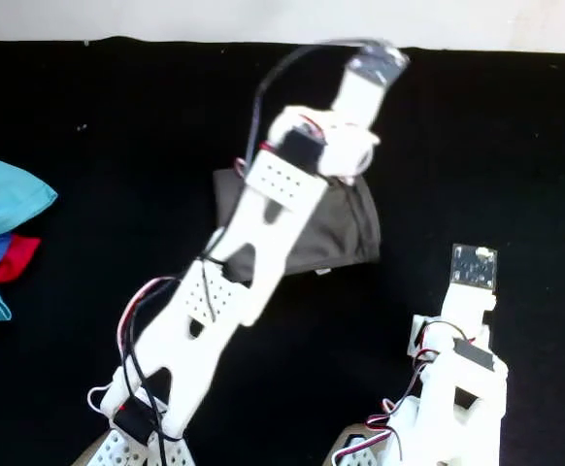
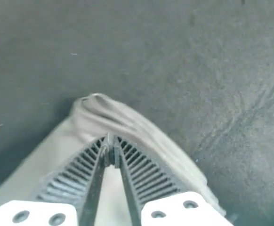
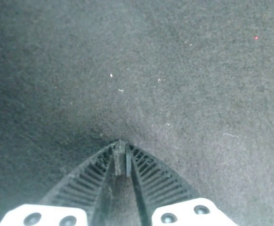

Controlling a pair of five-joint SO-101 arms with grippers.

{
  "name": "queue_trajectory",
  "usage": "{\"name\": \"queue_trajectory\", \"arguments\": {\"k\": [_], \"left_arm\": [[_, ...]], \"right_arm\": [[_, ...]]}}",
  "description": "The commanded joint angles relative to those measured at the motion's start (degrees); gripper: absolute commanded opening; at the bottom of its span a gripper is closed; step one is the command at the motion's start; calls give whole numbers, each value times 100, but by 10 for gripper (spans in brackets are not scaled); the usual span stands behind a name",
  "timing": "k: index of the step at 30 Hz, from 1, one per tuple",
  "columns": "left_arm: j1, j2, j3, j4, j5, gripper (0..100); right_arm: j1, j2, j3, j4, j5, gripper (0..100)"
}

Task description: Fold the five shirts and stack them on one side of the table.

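Starting with the left gripper [image 2: 109, 153]: its jaws are squeezed together, tips meeting, and it sits right on top of the grey shirt [image 2: 132, 123], close to a bunched, rounded edge of the fabric. Can't honestly tell if any cloth is caught between the tips or if they're just pressed closed above it.

From the high view, the left arm [image 1: 263, 223] stretches out over the middle of the table [image 1: 477, 126], and the grey shirt lies folded under its wrist, poking out to the right of the arm.

The right gripper [image 3: 122, 157] is also pinched closed with nothing in it, hanging over bare black tabletop. The right arm [image 1: 457, 379] is tucked back at the near right, well apart from the grey shirt.

Over at the far left edge there's a teal shirt [image 1: 1, 199] lying on a red shirt [image 1: 16, 257], with a bit of blue between them.
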Motion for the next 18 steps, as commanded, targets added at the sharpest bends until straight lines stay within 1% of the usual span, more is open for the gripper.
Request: {"name": "queue_trajectory", "arguments": {"k": [1, 5, 8, 13, 15, 18], "left_arm": [[-312, -567, -180, 413, 35, 8], [-541, -13, -198, 325, 35, 8], [-505, 523, -207, -325, 35, 8], [-207, 1191, -198, -1600, 35, 8], [-110, 1385, -189, -1890, 35, 8], [-31, 1596, -189, -2075, 26, 8]], "right_arm": [[-57, 4, 40, -154, -44, 6], [-57, 4, 40, -154, -44, 6], [-57, 4, 40, -154, -44, 6], [-57, 4, 40, -154, -44, 6], [-57, 4, 40, -154, -44, 6], [-57, 4, 40, -154, -44, 6]]}}
